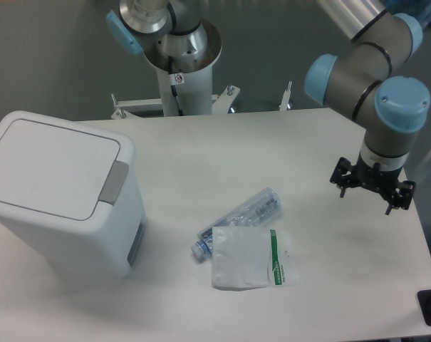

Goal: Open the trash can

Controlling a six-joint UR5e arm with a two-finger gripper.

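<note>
White and boxy, the large plastic trash can [62,199] sits at the table's [201,149] left end, its flat lid shut and grey push tab facing right. My black two-finger gripper [372,193] hangs well apart over the right side, fingers spread, holding nothing. Between them lie a crushed clear bottle [241,220] and a white pouch [251,258], touching.

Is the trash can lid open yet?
No, the lid lies flat and shut on the trash can, and the gripper is far off at the table's right side.
</note>
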